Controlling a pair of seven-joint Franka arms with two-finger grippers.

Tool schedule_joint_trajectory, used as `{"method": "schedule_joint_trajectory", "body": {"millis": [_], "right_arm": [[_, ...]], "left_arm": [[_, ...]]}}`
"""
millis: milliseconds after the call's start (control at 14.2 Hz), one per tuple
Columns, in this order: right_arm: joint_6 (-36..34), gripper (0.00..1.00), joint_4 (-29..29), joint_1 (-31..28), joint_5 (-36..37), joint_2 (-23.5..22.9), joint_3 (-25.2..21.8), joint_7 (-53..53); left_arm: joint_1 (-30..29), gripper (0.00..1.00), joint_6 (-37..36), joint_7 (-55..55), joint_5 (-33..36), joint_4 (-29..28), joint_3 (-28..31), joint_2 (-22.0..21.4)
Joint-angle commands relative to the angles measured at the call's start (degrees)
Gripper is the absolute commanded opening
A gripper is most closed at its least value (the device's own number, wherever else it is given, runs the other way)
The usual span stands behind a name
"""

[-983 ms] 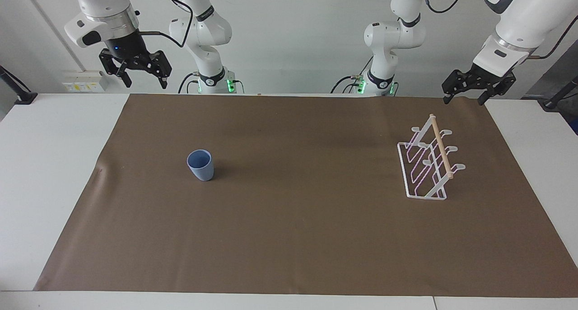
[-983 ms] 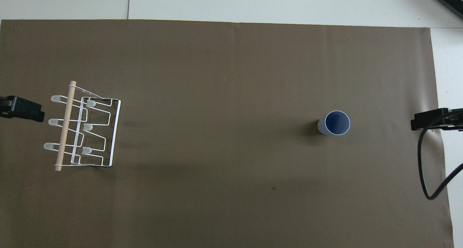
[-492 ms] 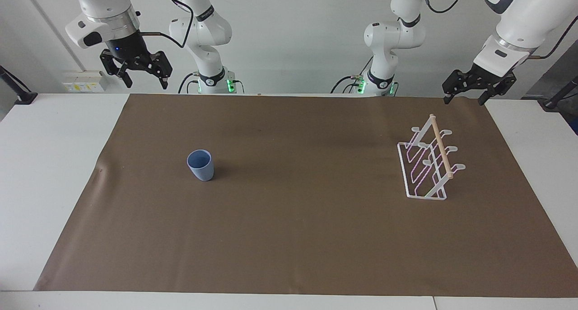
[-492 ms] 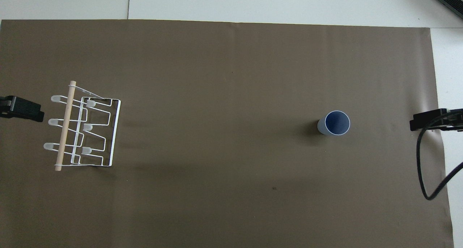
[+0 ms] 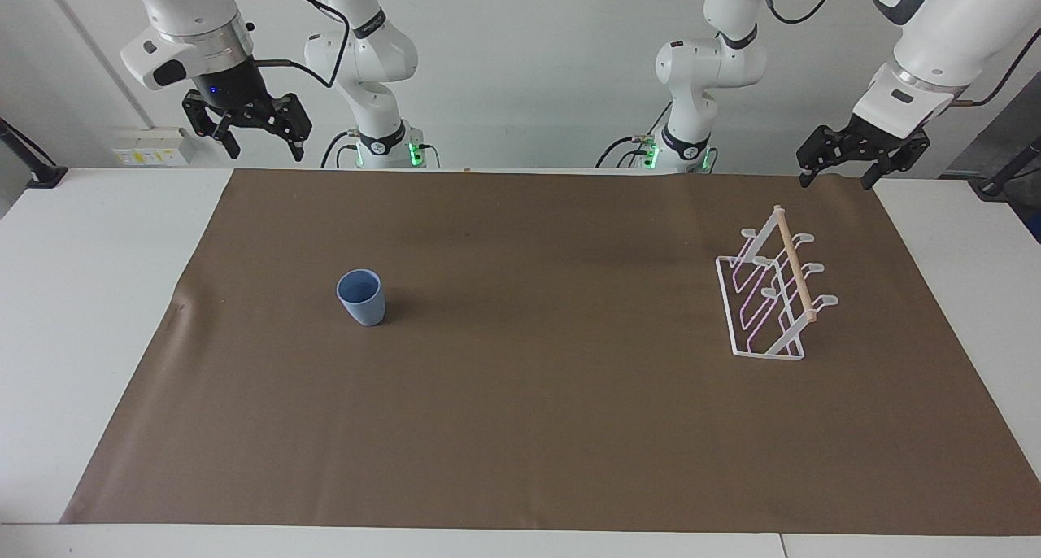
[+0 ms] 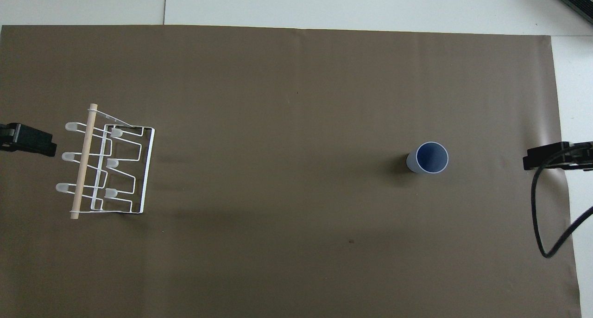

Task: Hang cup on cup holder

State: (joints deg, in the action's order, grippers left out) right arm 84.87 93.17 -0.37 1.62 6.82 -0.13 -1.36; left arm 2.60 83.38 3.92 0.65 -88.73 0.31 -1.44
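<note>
- The light blue cup (image 5: 361, 296) stands upright on the brown mat (image 5: 537, 428), mouth up, toward the right arm's end of the table. It has not moved compared with 1 second ago.
- The white wire cup holder (image 5: 770, 298) stands on the same mat toward the left arm's end, well apart from the cup. Its wooden dowel bar (image 5: 794, 263) lies along the top, and 6 looped prongs stick out from it, 3 on each side. Nothing hangs on them. The holder is also in the same place as before.
- The right gripper (image 5: 259, 139) hangs in the air over the mat's edge at the right arm's end. Its fingers stand wide apart and hold nothing. Compared with 1 second ago it has hardly moved.
- The left gripper (image 5: 838, 176) hangs over the mat's edge at the left arm's end, close to the cup holder but not touching it. Its fingers are spread and empty too. It has kept almost the same position as in the earlier frames.
- A black cable (image 6: 539, 216) hangs in a loop below the right gripper in the overhead view.
- The white table (image 5: 81, 298) shows at both ends of the mat.
</note>
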Motion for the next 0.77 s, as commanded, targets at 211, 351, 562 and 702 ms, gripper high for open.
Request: {"method": "schedule_joint_trajectory", "body": {"millis": [211,351,562,702], "right_arm": [[8.88,1.0,7.62,-0.16,-0.91,2.14,0.31,5.76],[15.99,1.0,13.15,-0.16,-2.4,1.88,0.31,6.11],[24.78,1.0,18.18,-0.07,-3.02,-0.05,0.4,6.46],[30.15,1.0,21.08,-0.07,-3.02,-2.24,0.31,11.87]], "left_arm": [[0.12,1.0,-0.32,0.13,0.94,-0.48,0.22,-0.94],[0.12,1.0,-0.23,0.13,0.94,-0.48,0.22,-0.94],[0.03,1.0,-0.32,0.13,0.94,-0.48,0.22,-0.94],[0.12,1.0,-0.23,0.13,0.94,-0.48,0.22,-0.94]]}}
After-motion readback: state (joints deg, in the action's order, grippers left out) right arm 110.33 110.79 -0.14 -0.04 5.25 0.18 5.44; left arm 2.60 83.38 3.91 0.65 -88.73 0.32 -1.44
